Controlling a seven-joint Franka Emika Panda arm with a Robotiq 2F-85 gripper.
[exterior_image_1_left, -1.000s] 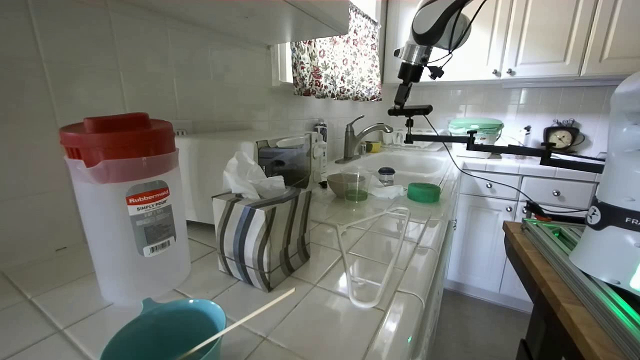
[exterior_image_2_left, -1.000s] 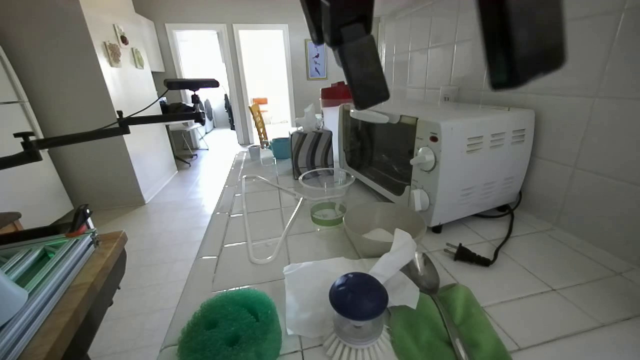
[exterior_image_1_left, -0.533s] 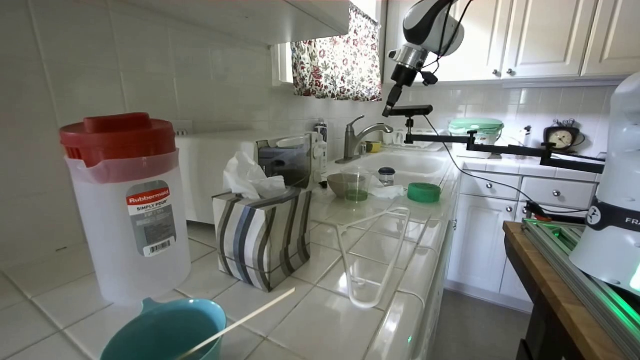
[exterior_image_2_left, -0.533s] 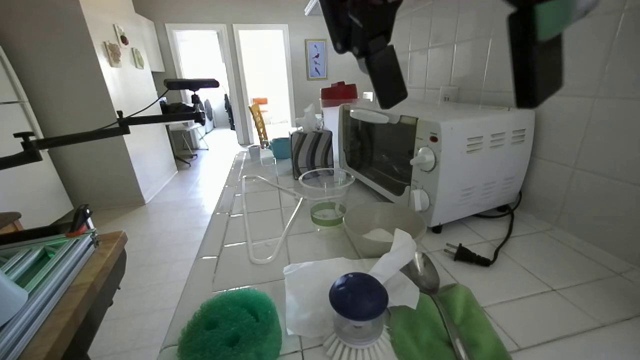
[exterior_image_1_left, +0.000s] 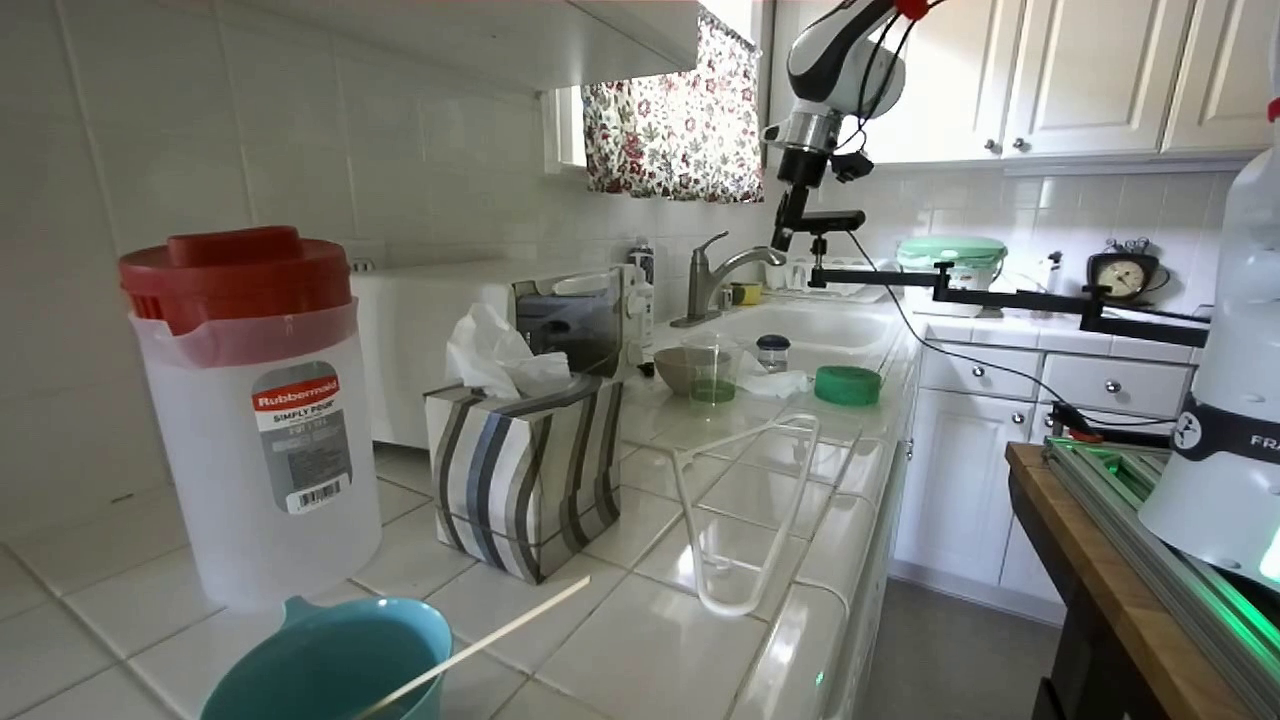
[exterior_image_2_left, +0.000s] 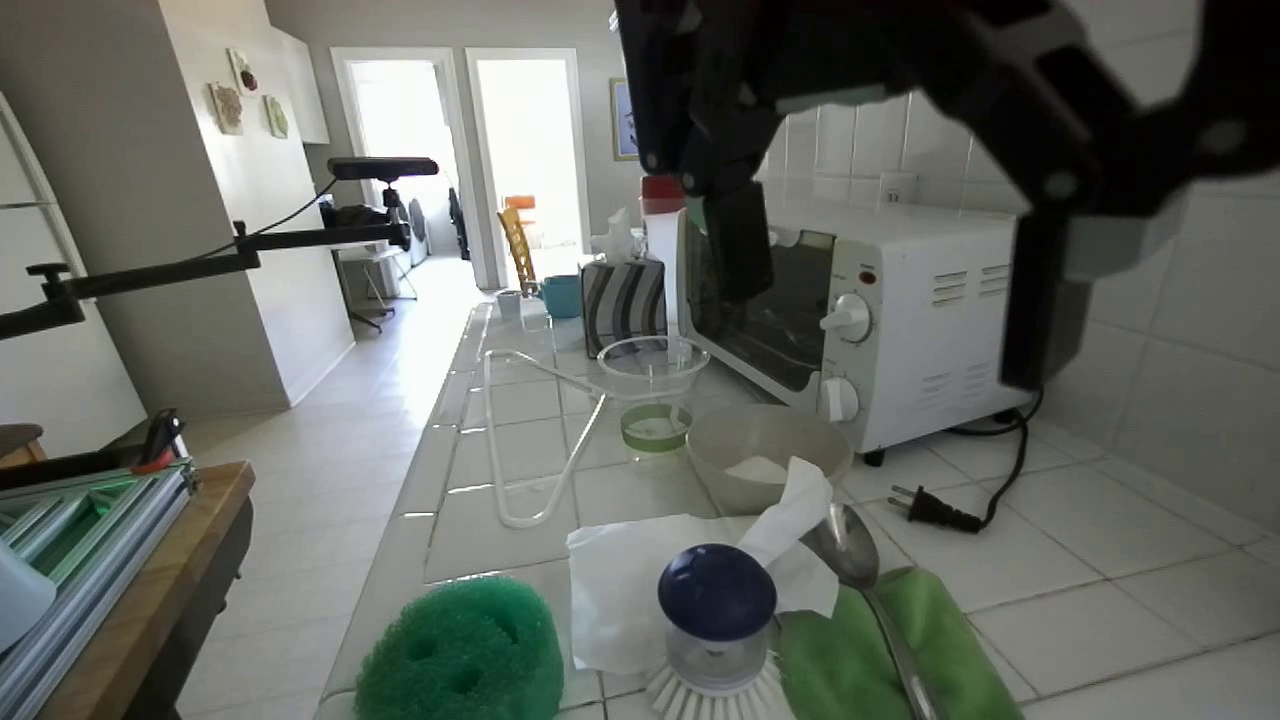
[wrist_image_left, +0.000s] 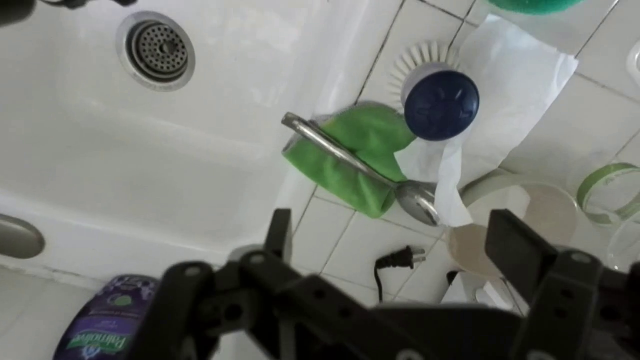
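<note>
My gripper (wrist_image_left: 390, 217) is open with nothing between its fingers. It hangs in the air above the counter; it shows at the top of an exterior view (exterior_image_2_left: 885, 330) and near the faucet in an exterior view (exterior_image_1_left: 780, 238). Below it in the wrist view lie a black power plug (wrist_image_left: 397, 258) and a metal spoon (wrist_image_left: 345, 156) resting on a green cloth (wrist_image_left: 370, 131). A white paper towel (wrist_image_left: 510, 90) overlaps the spoon's tip and a beige bowl (wrist_image_left: 550, 210). A dish brush with a dark blue knob (wrist_image_left: 442, 105) stands beside the cloth.
A white sink (wrist_image_left: 220, 150) adjoins the cloth. A toaster oven (exterior_image_2_left: 940, 270) stands by the wall. A clear cup (exterior_image_2_left: 655, 390), green scrubber (exterior_image_2_left: 465, 650), white triangular frame (exterior_image_1_left: 700, 560), tissue box (exterior_image_1_left: 520, 480), pitcher (exterior_image_1_left: 240, 430) and teal cup (exterior_image_1_left: 330, 660) are on the counter.
My gripper has come down and its tilt has changed; its fingers now reach lower in front of the toaster oven. It stays open. The counter objects have not moved.
</note>
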